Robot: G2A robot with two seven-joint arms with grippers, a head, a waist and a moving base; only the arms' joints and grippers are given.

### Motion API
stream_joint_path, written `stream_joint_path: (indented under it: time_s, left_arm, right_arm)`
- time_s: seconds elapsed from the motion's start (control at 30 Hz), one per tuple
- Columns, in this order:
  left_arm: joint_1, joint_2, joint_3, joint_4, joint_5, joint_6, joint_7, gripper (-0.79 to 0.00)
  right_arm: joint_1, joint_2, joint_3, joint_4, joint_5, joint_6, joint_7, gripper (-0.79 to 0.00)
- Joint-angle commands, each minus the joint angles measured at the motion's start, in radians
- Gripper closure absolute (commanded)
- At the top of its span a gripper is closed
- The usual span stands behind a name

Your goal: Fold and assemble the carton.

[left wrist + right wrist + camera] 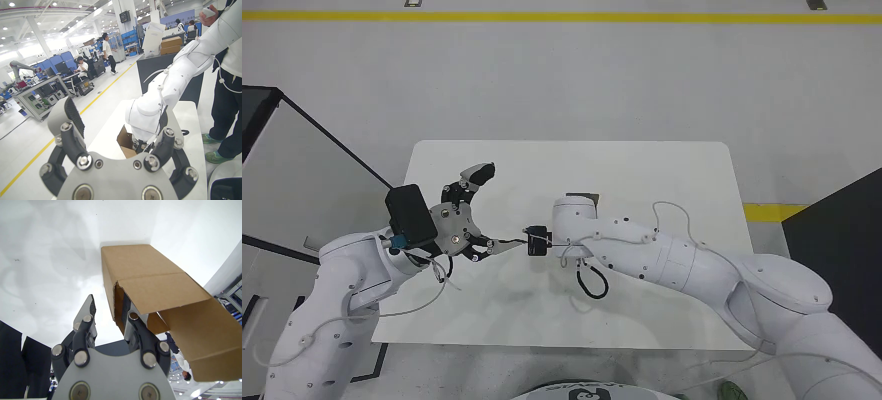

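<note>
your right gripper (109,306) is the nearer one. its fingers stand apart, one inside the open end of the carton (151,275), one outside its side wall. the carton sits mid-frame in the top view, long axis running away from that gripper, flaps toward it. the left gripper (494,208), spread wide and empty, hangs to its left.

Plain brown carton (143,262) — white table (662,170) — yellow line (562,16) across grey floor (542,80)

carton (151,275) on table (642,170), beneath right arm (662,255)
</note>
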Motion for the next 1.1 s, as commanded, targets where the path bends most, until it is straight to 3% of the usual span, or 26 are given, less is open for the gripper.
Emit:
stream_joint_path:
  time_s: [0.0,0.17,0.23,0.27,0.3,0.4,0.73,1.07]
  left_arm:
    - [0.0,0.0,0.0,0.0,0.0,0.0,0.0,-0.785]
    - [0.0,0.0,0.0,0.0,0.0,0.0,0.0,-0.785]
    - [0.0,0.0,0.0,0.0,0.0,0.0,0.0,-0.785]
    - [0.0,0.0,0.0,0.0,0.0,0.0,0.0,-0.785]
    - [0.0,0.0,0.0,0.0,0.0,0.0,0.0,-0.785]
    - [0.0,0.0,0.0,0.0,0.0,0.0,0.0,-0.785]
    - [0.0,0.0,0.0,0.0,0.0,0.0,0.0,-0.785]
    - [0.0,0.0,0.0,0.0,0.0,0.0,0.0,-0.785]
  right_arm:
    - [0.006,0.006,0.0,-0.018,0.007,0.008,0.008,-0.363]
    - [0.028,0.037,0.002,-0.088,0.039,0.038,0.038,-0.425]
    - [0.031,0.059,0.02,-0.126,0.05,0.049,0.049,-0.526]
    - [0.027,0.072,0.037,-0.149,0.054,0.051,0.05,-0.643]
    - [0.018,0.087,0.057,-0.171,0.056,0.053,0.044,-0.708]
    - [-0.023,0.137,0.123,-0.24,0.042,0.06,0.013,-0.785]
    - [-0.293,0.32,0.439,-0.495,-0.037,0.03,-0.193,-0.785]
    - [-0.654,0.45,0.837,-0.614,0.008,-0.167,-0.571,-0.785]
